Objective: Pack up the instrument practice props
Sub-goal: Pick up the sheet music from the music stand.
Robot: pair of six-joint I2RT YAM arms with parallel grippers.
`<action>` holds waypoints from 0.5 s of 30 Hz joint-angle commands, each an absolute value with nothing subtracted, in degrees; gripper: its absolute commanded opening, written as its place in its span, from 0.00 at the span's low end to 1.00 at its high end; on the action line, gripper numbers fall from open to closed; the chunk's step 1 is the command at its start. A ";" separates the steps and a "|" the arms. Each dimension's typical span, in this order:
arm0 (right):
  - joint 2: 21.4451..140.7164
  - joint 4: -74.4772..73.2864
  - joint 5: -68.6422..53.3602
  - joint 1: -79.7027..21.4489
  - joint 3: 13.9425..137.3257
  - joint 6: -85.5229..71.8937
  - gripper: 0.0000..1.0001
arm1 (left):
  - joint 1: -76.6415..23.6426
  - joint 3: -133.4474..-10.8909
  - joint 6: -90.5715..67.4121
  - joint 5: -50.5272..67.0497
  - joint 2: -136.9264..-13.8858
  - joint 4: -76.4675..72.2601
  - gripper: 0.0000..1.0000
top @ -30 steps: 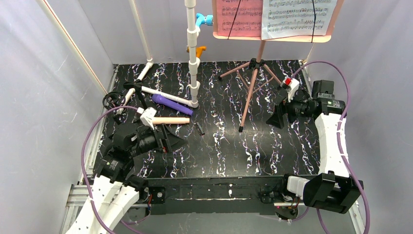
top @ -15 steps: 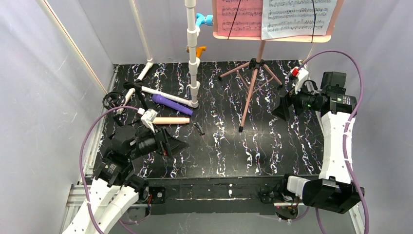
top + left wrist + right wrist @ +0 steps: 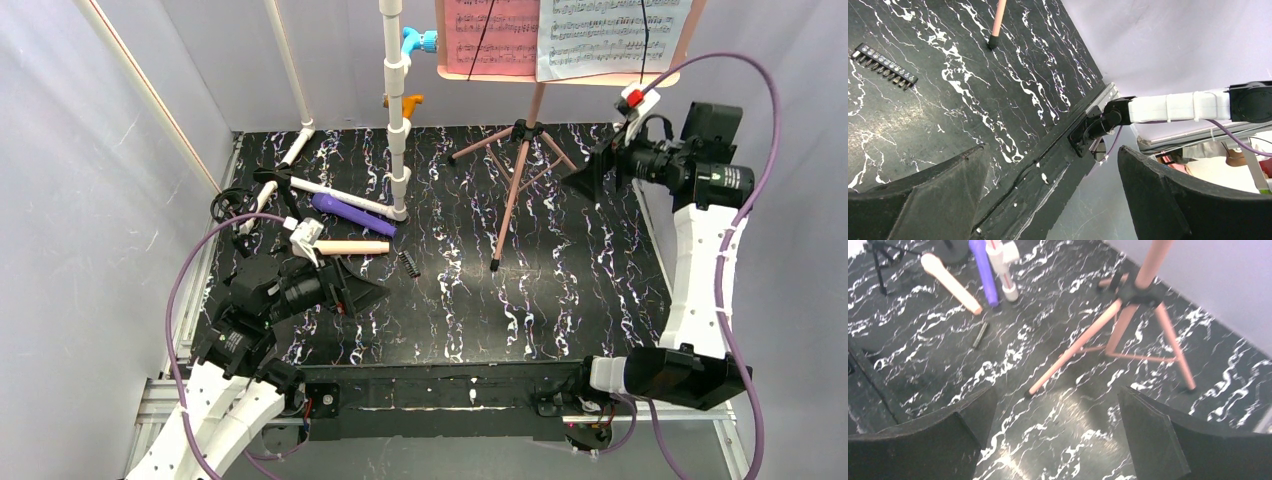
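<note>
Aloft, right arm point(image 3: 700, 250) near music stand point(image 3: 514, 190)

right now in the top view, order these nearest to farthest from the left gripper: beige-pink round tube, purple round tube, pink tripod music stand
1. beige-pink tube, just beyond the left gripper
2. purple tube, farther back
3. pink tripod music stand, off to the right rear
</note>
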State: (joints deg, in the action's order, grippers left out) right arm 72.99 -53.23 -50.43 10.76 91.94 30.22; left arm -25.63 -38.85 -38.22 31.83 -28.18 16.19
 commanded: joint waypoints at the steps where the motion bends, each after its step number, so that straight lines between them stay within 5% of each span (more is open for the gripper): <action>1: 75.55 -48.78 -52.98 10.94 102.35 24.50 1.00 | -25.85 -38.58 -39.06 32.76 -28.86 14.24 0.98; 15: 78.30 -43.69 -60.61 12.73 115.68 10.53 1.00 | -26.13 -41.22 -40.97 32.85 -31.70 11.46 0.98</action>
